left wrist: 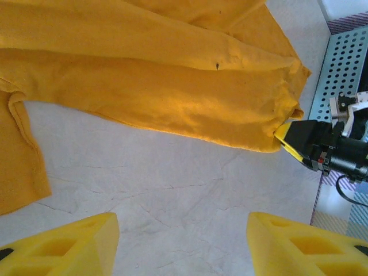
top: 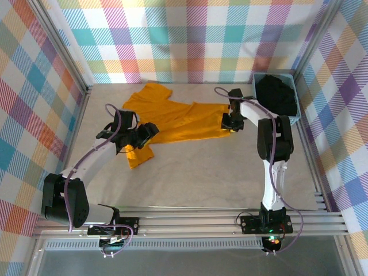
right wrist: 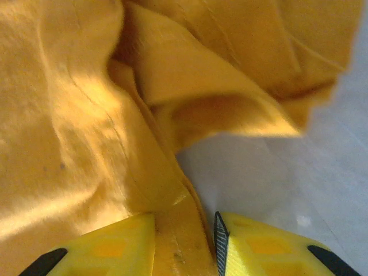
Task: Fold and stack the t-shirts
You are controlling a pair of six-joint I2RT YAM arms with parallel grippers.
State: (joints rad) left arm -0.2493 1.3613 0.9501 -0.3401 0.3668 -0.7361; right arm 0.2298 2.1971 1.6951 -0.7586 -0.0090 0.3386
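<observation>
The orange-yellow t-shirt point(top: 178, 118) lies crumpled and partly spread across the back middle of the table. My right gripper point(top: 229, 123) is at its right edge, with a fold of the shirt point(right wrist: 86, 115) lying between the part-open fingers of my right gripper point(right wrist: 184, 241). My left gripper point(top: 150, 132) hovers near the shirt's front left sleeve, and in the left wrist view my left gripper point(left wrist: 181, 241) stands open over bare table, apart from the cloth point(left wrist: 161, 86). A black garment point(top: 277, 95) lies heaped in the basket.
The light blue lattice basket point(top: 297, 118) stands at the back right corner, close behind my right arm. Checked walls and metal rails close in the table on three sides. Bare tabletop point(top: 195, 172) stretches in front of the shirt.
</observation>
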